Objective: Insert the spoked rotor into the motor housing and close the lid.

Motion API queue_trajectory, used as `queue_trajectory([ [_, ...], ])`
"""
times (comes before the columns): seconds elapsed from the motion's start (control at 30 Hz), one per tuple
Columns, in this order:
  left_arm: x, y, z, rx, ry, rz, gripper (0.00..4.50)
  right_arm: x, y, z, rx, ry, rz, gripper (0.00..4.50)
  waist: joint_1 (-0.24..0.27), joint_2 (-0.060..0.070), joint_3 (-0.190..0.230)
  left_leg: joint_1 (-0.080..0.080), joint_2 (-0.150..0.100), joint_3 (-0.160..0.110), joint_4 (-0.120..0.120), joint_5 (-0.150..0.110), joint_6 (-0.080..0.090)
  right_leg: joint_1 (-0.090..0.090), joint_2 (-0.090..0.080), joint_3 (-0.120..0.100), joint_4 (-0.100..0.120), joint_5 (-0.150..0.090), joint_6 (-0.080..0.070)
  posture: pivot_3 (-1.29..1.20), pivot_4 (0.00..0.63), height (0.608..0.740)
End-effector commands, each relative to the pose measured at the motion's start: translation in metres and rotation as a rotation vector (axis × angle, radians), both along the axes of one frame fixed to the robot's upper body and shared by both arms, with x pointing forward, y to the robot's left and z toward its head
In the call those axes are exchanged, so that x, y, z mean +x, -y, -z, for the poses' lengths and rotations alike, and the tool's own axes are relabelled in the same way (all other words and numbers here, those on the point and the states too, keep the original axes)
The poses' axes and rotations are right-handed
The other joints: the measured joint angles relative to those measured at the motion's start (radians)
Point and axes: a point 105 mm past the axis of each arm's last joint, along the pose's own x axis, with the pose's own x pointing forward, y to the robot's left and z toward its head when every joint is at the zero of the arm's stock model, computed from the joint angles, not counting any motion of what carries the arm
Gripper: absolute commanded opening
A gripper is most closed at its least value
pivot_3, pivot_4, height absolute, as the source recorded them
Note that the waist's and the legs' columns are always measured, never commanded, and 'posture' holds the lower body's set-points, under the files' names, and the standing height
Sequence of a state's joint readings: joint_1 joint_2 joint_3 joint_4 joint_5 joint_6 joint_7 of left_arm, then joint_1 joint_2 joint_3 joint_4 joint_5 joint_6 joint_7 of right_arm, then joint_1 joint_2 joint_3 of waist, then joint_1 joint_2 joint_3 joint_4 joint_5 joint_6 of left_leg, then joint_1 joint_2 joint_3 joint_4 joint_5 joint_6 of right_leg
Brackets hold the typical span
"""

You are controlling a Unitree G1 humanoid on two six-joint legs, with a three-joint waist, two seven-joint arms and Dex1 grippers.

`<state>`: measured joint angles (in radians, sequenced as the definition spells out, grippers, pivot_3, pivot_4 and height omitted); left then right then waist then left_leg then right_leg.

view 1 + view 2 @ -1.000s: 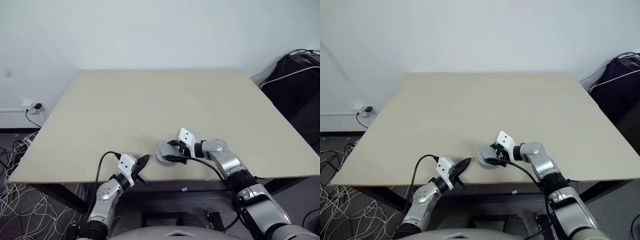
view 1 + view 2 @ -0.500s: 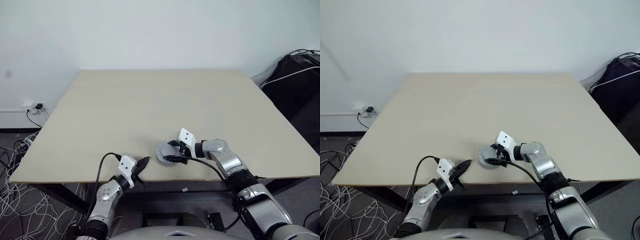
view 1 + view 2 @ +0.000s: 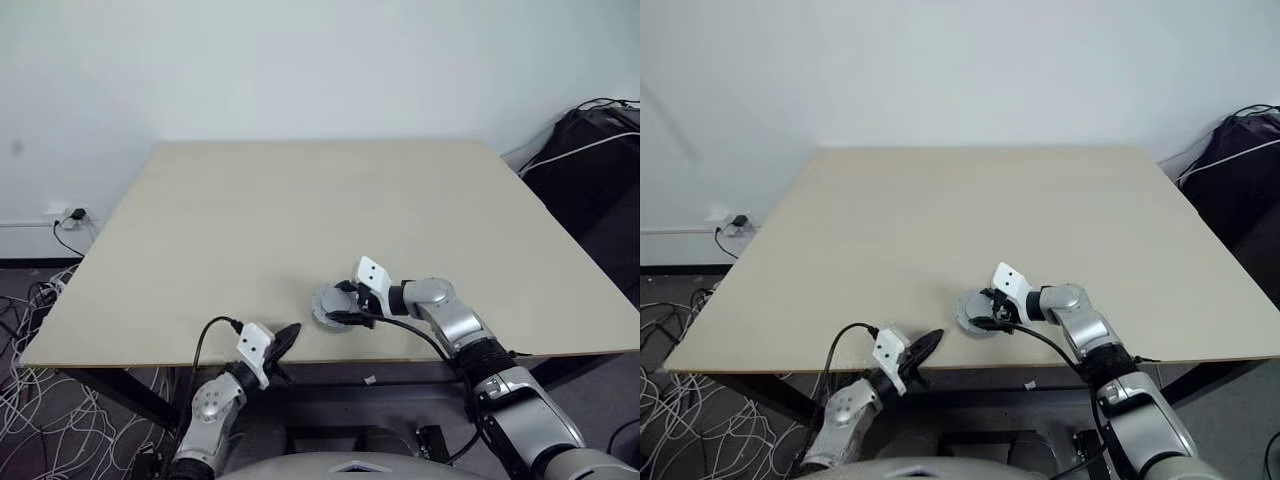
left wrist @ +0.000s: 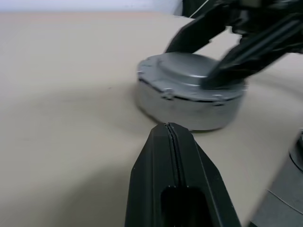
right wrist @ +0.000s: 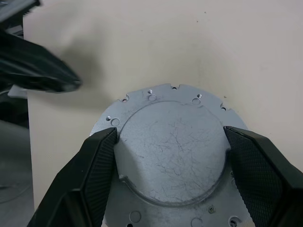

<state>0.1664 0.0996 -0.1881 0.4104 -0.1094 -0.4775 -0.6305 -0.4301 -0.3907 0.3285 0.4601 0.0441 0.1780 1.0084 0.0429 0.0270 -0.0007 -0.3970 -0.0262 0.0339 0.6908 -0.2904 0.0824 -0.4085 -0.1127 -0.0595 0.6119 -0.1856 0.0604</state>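
The motor housing (image 3: 328,304), a squat round grey metal cup, sits on the tan table (image 3: 300,210) near the front edge. A flat grey lid (image 5: 173,151) with a raised round centre covers it. The spoked rotor is hidden. My right gripper (image 5: 169,131) reaches in from the right, and its two fingers (image 5: 102,161) clasp the raised centre on either side. My left gripper (image 3: 285,336) is shut and holds nothing. It hangs at the table's front edge, left of the housing and apart from it, pointing at the housing wall (image 4: 189,111).
The table's front edge (image 3: 150,355) runs just in front of the housing. A black bag (image 3: 590,160) with a white cable lies beyond the table's right side. Loose cables (image 3: 50,410) cover the floor at the left, below a wall socket (image 3: 65,212).
My left gripper has drawn back and down a little at the table's front edge, still shut. The right gripper and the housing have not moved.
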Motion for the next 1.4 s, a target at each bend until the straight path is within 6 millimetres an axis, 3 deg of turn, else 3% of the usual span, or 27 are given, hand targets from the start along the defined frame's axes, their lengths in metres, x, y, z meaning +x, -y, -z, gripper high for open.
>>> queue_trajectory([
  [0.03, 0.002, 0.007, -0.022, -0.01, 0.071, 0.01, 0.0, -0.007, 0.015, 0.018, -0.099, -0.088, 0.018, 3.28, 0.002, 0.001, -0.001, 0.0, 0.0, 0.0, 0.0, 0.0, 0.0, 0.0, 0.0, 0.0, 0.0, 0.0, 0.0, 0.0, 0.0, 0.74],
  [0.4, 0.018, 0.006, -0.037, -0.014, 0.085, -0.004, 0.0, -0.007, 0.014, 0.019, -0.119, -0.098, 0.027, 3.28, 0.003, 0.002, -0.001, 0.0, 0.0, 0.0, 0.0, 0.0, 0.0, 0.0, 0.005, -0.001, 0.0, 0.0, 0.0, 0.0, 0.0, 0.74],
  [0.8, 0.026, 0.007, -0.026, -0.003, 0.068, -0.01, 0.0, -0.007, 0.021, 0.027, -0.201, -0.122, 0.042, 3.28, 0.002, 0.002, -0.002, 0.001, 0.0, 0.0, 0.0, 0.0, 0.0, 0.001, 0.006, -0.001, 0.0, 0.0, 0.0, 0.0, 0.0, 0.74],
  [1.07, 0.033, 0.003, -0.033, 0.009, 0.092, -0.063, 0.0, 0.001, 0.016, 0.023, -0.178, -0.064, 0.087, 3.28, 0.001, 0.001, -0.003, 0.001, 0.0, 0.0, 0.0, 0.0, 0.0, 0.001, 0.006, 0.0, 0.0, 0.0, 0.0, 0.0, 0.0, 0.74],
  [1.23, 0.061, -0.009, -0.054, 0.02, 0.077, -0.118, 0.0, -0.003, 0.012, 0.027, -0.162, -0.061, 0.099, 3.28, 0.0, -0.001, -0.003, 0.002, 0.001, 0.0, 0.0, 0.0, 0.0, 0.001, 0.006, 0.0, 0.0, 0.0, 0.004, 0.0, 0.0, 0.74],
  [1.4, 0.076, 0.003, -0.076, 0.023, -0.009, -0.079, 0.0, -0.007, 0.009, 0.028, -0.15, -0.06, 0.105, 3.28, -0.003, -0.001, -0.003, 0.003, 0.001, 0.0, 0.0, 0.001, -0.001, 0.001, 0.006, -0.001, 0.0, 0.002, 0.006, 0.0, 0.0, 0.74],
])
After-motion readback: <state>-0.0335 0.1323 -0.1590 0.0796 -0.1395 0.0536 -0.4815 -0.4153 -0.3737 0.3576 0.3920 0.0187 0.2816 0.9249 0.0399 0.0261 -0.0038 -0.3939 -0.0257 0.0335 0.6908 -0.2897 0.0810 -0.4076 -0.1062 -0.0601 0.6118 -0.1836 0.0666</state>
